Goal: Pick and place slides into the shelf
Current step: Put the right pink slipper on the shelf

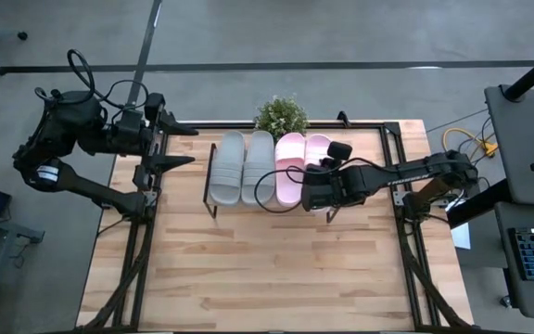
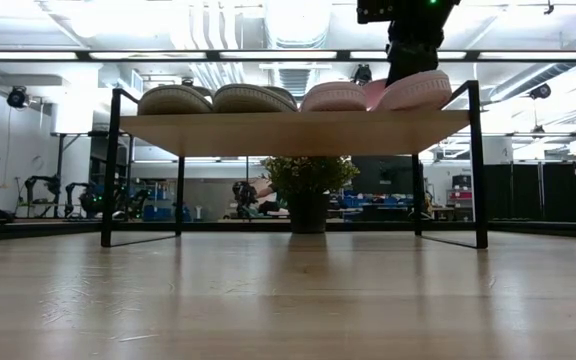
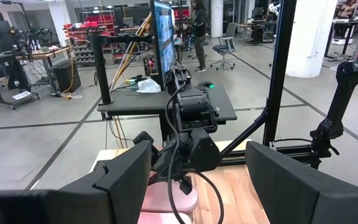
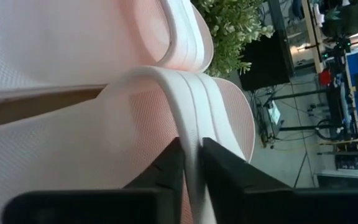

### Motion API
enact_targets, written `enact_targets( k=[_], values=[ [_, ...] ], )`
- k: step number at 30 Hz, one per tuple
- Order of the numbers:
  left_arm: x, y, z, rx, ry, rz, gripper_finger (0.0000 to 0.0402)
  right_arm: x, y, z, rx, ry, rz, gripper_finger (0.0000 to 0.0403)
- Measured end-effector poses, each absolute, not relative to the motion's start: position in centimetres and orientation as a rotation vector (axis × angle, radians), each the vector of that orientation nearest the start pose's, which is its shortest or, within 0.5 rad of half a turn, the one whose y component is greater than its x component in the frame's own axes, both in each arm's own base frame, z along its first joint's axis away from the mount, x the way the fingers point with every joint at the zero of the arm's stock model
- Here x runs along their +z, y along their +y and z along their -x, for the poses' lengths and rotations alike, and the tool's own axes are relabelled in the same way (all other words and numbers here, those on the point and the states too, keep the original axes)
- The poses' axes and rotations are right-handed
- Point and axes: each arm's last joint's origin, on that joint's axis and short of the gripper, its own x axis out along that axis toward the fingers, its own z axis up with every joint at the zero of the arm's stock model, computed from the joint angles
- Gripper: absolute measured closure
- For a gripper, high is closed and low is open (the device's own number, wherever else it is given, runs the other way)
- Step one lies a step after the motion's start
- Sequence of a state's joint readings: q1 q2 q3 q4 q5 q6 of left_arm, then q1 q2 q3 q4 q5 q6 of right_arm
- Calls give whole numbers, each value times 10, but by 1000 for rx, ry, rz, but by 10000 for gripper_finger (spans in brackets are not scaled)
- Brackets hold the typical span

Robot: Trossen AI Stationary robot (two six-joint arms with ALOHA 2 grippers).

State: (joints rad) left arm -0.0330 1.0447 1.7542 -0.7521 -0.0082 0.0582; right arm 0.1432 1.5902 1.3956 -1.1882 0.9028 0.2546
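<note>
The shelf [image 2: 288, 130], a light plank on black legs, stands at the table's far middle. On it lie two grey-green slides [image 1: 227, 169] [image 1: 258, 167] and a pale pink slide [image 1: 290, 165], side by side. The second pink slide [image 2: 413, 90] is at the shelf's right end, tilted. My right gripper [image 1: 311, 183] is over that slide and shut on it. My left gripper [image 1: 179, 146] waits open at the table's far left edge, apart from the shelf. My right gripper pinches the pink slide's wide strap [image 4: 191, 152] between its two fingers [image 4: 166, 171], at the strap's edge, with the fingers lying across that edge. It comes from the right, slanting down. The slide sits tilted at the shelf's right end, its lower side at the plank [image 2: 438, 112].
A small potted plant [image 1: 281, 116] stands just behind the shelf at the table's far edge. The wooden tabletop [image 1: 276, 269] in front of the shelf is open. Black frame rails [image 1: 406, 186] run along the table's left and right sides.
</note>
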Motion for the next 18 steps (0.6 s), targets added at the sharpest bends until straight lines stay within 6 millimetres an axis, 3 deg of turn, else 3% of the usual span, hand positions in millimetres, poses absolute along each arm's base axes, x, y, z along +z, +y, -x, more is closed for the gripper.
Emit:
enact_targets(
  k=[4,18],
  values=[
    [533,-4,-131,-26,42,-59,155,293,19,-293,-788,1108,472,387],
    [533,-4,-131,-26,42,-59,155,295,21,-300,-806,1004,351,390]
  ],
)
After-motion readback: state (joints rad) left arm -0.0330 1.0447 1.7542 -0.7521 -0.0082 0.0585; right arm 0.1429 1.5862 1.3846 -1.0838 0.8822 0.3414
